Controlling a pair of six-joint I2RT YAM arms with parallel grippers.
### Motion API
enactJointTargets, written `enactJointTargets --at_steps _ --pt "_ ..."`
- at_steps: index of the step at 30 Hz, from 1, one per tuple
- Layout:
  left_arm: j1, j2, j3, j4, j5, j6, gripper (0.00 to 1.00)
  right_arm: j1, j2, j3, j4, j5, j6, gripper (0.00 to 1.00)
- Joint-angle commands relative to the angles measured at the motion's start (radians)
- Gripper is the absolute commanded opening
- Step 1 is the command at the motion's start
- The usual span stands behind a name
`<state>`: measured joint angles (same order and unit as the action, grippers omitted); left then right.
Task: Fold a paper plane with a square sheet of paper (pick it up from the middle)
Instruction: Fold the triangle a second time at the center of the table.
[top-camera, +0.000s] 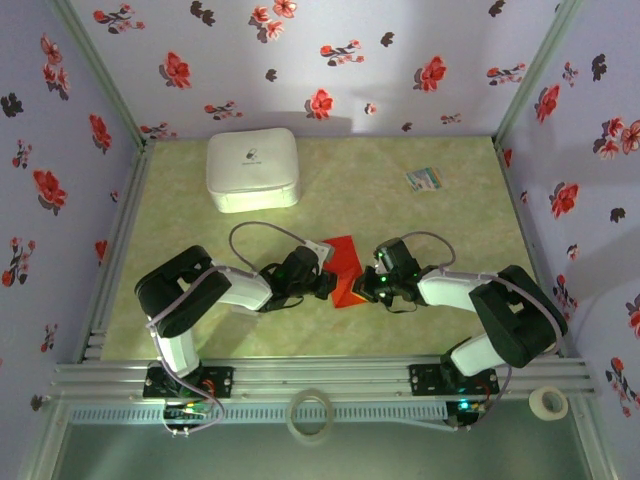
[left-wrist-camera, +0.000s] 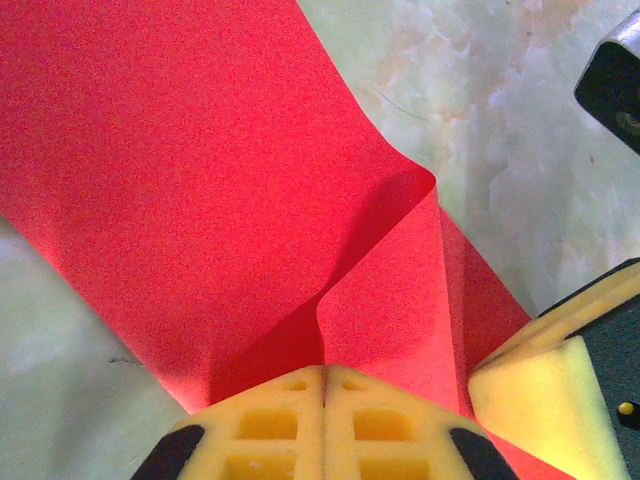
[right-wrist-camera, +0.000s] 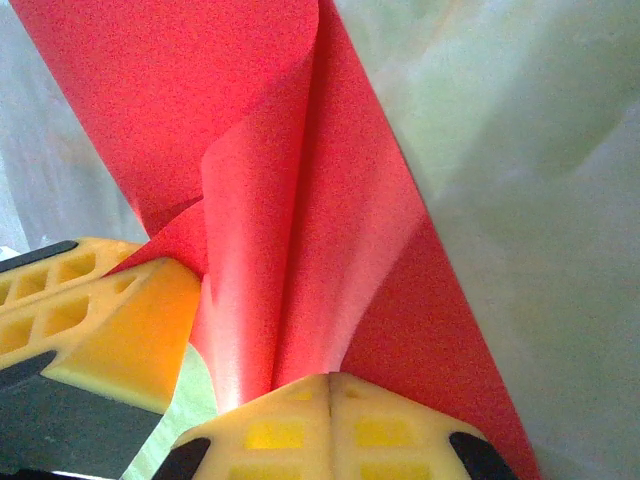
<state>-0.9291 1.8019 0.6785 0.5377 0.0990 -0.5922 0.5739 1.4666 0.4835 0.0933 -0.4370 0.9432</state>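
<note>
The left pincer (left-wrist-camera: 325, 372) and the right pincer (right-wrist-camera: 328, 378) were each clamped on the square sheet of paper (top-camera: 346, 258), just beside one another. The sheet lay mid-tabletop (top-camera: 420, 220), its pinched part buckled upward.

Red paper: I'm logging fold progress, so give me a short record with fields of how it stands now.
paper: red paper, mid-table, partly folded, not yet a plane
left fingers: shut, pinching a raised crease of the paper
right fingers: shut on the paper, a flap curled upward
white box: far left, apart from the paper
</note>
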Motion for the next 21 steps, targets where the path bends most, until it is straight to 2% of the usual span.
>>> enactJointTargets --at_steps 1,8,21 --pt "0.006 -0.006 -0.013 -0.021 0.019 -0.030 0.01 -0.006 0.024 -0.006 -0.082 0.037 -0.018 0.05" --pt "0.006 -0.036 -0.001 -0.036 0.024 -0.019 0.01 -0.006 0.026 -0.006 -0.078 0.035 -0.017 0.05" --pt "0.006 0.000 -0.002 -0.020 0.016 -0.012 0.01 -0.007 0.029 -0.010 -0.075 0.036 -0.017 0.06"
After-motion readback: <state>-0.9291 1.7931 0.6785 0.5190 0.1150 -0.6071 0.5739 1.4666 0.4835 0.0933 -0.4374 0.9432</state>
